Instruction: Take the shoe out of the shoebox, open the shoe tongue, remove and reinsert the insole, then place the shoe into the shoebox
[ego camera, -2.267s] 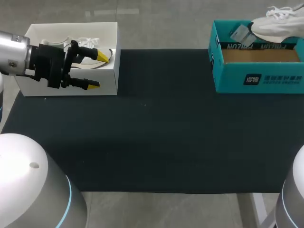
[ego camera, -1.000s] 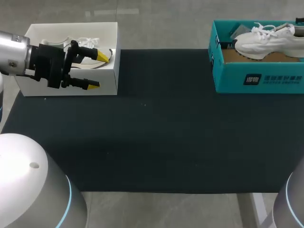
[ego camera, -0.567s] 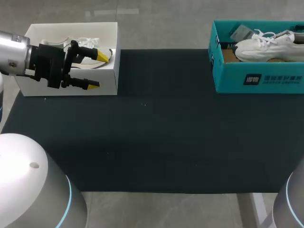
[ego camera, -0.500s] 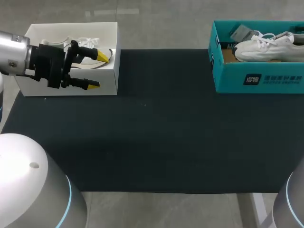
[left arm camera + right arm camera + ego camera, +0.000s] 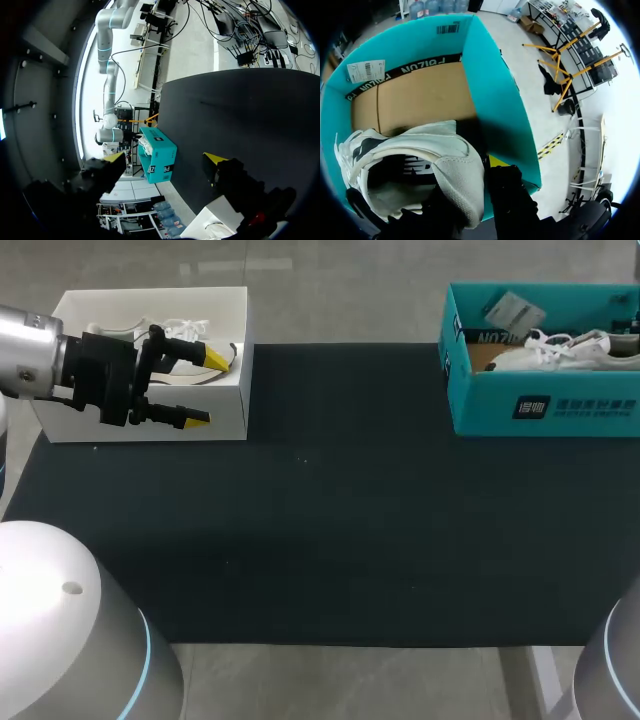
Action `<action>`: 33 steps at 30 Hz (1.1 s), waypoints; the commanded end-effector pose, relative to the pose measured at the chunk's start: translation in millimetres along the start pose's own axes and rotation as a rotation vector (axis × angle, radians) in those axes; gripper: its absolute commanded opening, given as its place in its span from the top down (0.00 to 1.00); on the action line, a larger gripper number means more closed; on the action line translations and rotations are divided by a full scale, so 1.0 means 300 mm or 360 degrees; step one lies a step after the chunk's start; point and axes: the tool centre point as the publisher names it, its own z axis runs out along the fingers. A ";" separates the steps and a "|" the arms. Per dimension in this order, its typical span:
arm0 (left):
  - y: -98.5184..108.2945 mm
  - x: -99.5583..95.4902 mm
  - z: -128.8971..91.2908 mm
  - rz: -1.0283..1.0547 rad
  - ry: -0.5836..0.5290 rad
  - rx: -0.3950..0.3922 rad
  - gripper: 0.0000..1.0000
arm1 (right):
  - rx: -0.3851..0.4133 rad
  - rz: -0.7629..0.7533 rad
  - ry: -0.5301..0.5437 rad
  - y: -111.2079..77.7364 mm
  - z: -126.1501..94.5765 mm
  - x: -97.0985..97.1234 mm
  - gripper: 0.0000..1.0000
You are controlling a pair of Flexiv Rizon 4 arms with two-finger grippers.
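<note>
The white shoe (image 5: 560, 348) lies low inside the teal shoebox (image 5: 545, 410) at the table's far right. In the right wrist view my right gripper (image 5: 470, 182) is shut on the heel of the shoe (image 5: 420, 150). One yellow-tipped finger (image 5: 495, 161) stands outside the heel, against the wall of the shoebox (image 5: 490, 85); the other is hidden in the shoe. This gripper shows only in part at the right edge of the head view. My left gripper (image 5: 195, 385) hangs open and holding nothing at the front of a white box (image 5: 150, 425). From the left gripper (image 5: 165, 157), the teal shoebox (image 5: 161, 161) shows far ahead.
The white box at the far left holds another white shoe with loose laces (image 5: 172, 332). A paper tag (image 5: 512, 310) sits on the teal shoebox's back wall. A black mat (image 5: 330, 500) covers the table between the two boxes.
The right gripper has lowered the shoe from above the teal shoebox down into it. The left arm has kept still.
</note>
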 end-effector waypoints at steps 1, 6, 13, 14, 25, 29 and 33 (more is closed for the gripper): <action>0.001 -0.001 0.002 0.0001 0.0006 0.0000 0.00 | 0.0031 -0.0002 -0.0007 0.015 0.056 0.016 1.00; 0.001 -0.001 0.002 0.0001 0.0006 0.0000 0.00 | 0.0079 0.0009 -0.0006 0.005 0.102 0.026 1.00; 0.001 -0.001 0.002 0.0001 0.0006 0.0000 0.00 | 0.0103 0.0039 0.0006 0.009 0.128 0.028 1.00; 0.001 -0.001 0.002 0.0001 0.0006 0.0000 0.00 | 0.0108 0.0041 0.0009 0.009 0.128 0.028 1.00; 0.001 -0.001 0.002 0.0001 0.0006 0.0000 0.00 | 0.0089 0.0030 0.0004 -0.007 0.091 0.018 0.58; 0.001 -0.001 0.002 0.0001 0.0006 0.0000 0.00 | 0.0057 0.0025 0.0000 -0.016 0.032 0.002 0.36; 0.001 -0.001 0.002 0.0001 0.0006 0.0000 0.00 | -0.0027 0.0049 0.0054 -0.021 -0.071 -0.020 0.20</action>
